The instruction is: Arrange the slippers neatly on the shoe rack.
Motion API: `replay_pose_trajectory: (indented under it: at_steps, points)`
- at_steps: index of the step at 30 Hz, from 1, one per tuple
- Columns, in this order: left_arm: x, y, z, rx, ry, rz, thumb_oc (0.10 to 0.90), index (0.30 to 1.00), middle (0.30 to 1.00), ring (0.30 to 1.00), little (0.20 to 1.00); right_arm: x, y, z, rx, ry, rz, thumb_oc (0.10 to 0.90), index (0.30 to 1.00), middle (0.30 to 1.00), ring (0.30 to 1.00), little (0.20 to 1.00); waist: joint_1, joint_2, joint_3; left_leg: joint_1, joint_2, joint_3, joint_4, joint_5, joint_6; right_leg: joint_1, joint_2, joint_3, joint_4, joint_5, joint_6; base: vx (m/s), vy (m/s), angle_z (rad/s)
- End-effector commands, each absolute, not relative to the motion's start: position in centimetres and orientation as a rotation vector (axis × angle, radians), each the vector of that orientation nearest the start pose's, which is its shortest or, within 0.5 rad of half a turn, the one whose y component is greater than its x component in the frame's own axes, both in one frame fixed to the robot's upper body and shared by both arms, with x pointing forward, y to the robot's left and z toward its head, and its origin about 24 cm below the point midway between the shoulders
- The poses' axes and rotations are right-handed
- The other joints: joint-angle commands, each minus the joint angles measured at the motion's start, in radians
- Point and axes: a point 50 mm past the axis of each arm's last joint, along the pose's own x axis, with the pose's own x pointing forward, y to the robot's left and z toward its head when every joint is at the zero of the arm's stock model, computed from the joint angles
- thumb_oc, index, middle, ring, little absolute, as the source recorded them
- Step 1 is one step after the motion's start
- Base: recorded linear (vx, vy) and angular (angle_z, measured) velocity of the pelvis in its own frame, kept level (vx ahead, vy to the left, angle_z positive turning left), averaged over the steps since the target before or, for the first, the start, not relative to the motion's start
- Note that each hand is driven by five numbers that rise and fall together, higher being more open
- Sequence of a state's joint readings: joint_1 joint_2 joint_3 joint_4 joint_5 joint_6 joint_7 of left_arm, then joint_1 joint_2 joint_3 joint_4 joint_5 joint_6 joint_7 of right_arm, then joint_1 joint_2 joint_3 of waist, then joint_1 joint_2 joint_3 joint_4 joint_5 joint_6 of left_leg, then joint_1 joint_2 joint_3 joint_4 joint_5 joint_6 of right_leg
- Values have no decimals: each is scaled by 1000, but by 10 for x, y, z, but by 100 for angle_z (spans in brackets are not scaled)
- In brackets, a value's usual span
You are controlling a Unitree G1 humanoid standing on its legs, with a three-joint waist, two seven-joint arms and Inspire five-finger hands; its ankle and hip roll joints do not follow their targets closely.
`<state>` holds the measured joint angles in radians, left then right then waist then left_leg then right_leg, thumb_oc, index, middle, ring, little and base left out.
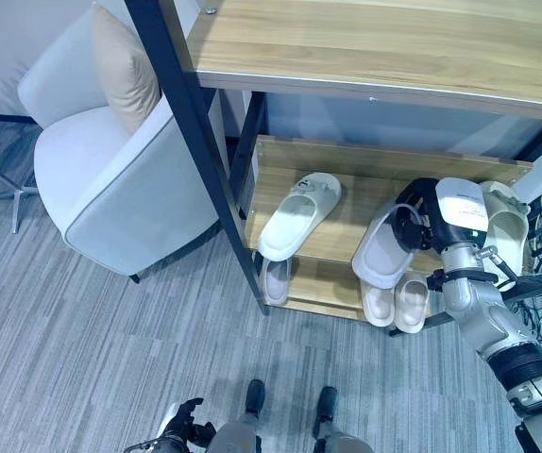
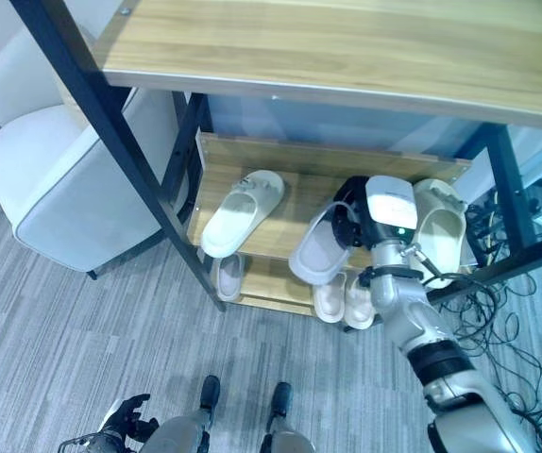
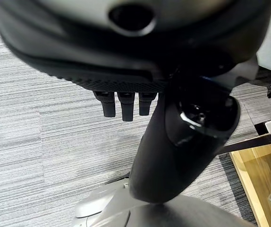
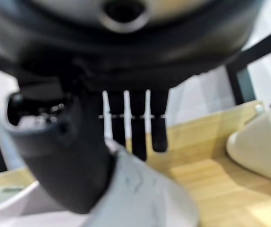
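Observation:
The shoe rack's middle shelf [image 1: 347,179] carries a white slipper [image 1: 299,215] at its left and a cream slipper [image 1: 509,231] at its right. Between them a pale grey slipper [image 1: 382,250] lies tilted, one end hanging over the shelf's front edge. My right hand [image 1: 414,222] is shut on it; in the right wrist view the thumb [image 4: 64,156] presses on the slipper [image 4: 140,198] and the fingers [image 4: 138,127] reach past it. On the lower shelf are a grey slipper [image 1: 277,278] and a cream pair [image 1: 396,302]. My left hand [image 1: 184,422] hangs low at the bottom left, relaxed and holding nothing.
A white armchair [image 1: 101,160] with a beige cushion [image 1: 125,71] stands close to the rack's left. The rack's black front post [image 1: 205,160] and wooden top shelf [image 1: 375,47] overhang the shelves. Cables [image 2: 516,311] lie on the carpet at the right.

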<state>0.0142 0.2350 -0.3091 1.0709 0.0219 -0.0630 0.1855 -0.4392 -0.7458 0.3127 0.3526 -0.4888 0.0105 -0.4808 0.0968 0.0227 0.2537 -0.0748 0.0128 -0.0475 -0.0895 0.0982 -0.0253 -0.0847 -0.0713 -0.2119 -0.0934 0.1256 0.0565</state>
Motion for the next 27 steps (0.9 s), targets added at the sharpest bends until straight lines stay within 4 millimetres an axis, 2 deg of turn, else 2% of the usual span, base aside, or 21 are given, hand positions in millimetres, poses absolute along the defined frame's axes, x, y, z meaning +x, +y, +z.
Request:
replay_pose_trajectory:
  at_steps: [1,10,17,21,27]
  points:
    - [118,187,-156,492,1001,-117,800,900,900,900,900,318,-243,179,-1223,-563,-379,400,300,300,300,300,11,9,-53,14,0,1,2,-89,-19,48,6,20,6,-127,65,0,0,0]
    - [115,189,-157,491,1015,-112,800,900,900,900,900,282,-211,183,-1037,-714,-232,400,300,300,300,300,-11,8,-63,38,4,20,2,-98,-19,64,7,33,6,-128,66,-10,-3,-4]
    - [114,188,-157,479,1023,-93,800,900,900,900,900,258,-174,178,-924,-796,-27,400,300,300,300,300,-24,6,-62,49,13,41,2,-99,-21,69,9,43,6,-125,67,-33,-6,-8]
    - [113,188,-158,477,1026,-92,800,900,900,900,900,253,-168,175,-895,-791,29,400,300,300,300,300,-27,4,-64,55,14,44,2,-100,-22,73,11,45,6,-126,66,-14,-7,-4]
    - [109,188,-159,477,1041,-92,800,900,900,900,900,243,-154,159,-825,-734,178,400,300,300,300,300,-37,0,-72,67,17,50,2,-102,-24,82,12,47,6,-125,65,-7,0,-3]
